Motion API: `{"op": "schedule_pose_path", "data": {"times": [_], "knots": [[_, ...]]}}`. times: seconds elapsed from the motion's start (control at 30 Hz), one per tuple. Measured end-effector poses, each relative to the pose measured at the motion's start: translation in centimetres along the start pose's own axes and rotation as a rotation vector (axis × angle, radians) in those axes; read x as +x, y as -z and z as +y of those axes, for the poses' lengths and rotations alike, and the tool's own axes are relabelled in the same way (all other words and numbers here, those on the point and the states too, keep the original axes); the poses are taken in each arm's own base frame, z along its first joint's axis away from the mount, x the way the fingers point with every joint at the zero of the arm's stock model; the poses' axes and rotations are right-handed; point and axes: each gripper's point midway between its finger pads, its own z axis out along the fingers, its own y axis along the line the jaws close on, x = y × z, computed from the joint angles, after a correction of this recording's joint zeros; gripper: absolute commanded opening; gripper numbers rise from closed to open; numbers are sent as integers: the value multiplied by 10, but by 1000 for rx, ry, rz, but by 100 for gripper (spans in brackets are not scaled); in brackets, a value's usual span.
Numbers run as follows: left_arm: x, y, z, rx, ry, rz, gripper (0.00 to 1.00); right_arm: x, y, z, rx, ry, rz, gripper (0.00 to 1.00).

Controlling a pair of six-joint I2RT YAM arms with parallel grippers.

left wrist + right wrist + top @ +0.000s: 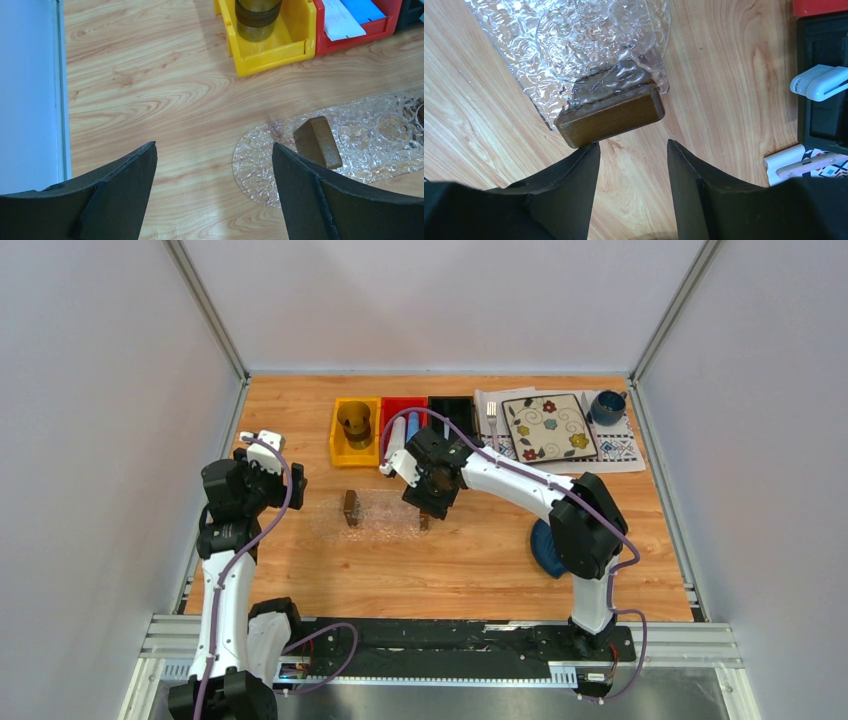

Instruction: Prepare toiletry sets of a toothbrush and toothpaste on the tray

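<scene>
The wooden table [480, 560] sits between pale walls. The clear tray [385, 518] lies left of its centre. The right pincer [633, 145] hangs half spread and empty at the tray's 3 o'clock end, one fingertip just beside the brown block [611, 117]. The left pincer [214, 145], spread wide and empty, hovers at the tray's 9 o'clock. At 12 o'clock, the toothpaste [345, 20] tubes lie in the red bin [385, 27]. What seems to be the toothbrush [819, 82] lies over the black bin [824, 45].

Right gripper [633, 146] with jaws partly apart, nothing between them, tips just short of the dark brown block [610, 114] ending the clear textured tray [549, 45]. On the far side, black bin [824, 45] on wooden table [724, 100].
</scene>
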Motion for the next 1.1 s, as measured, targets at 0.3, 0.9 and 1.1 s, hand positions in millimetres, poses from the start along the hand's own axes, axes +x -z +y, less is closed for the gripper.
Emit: {"op": "schedule_pose_path", "data": {"times": [0.3,0.9,1.1], "knots": [[-2,0,0,6,-13,-7,92,1,0,-2,23,5,8,60],[27,-48,-35,208,-51,100,91,16,3,-24,135,-3,62,66],[27,-73,-37,224,-58,145,90,38,10,-31,154,-35,84,67]]}}
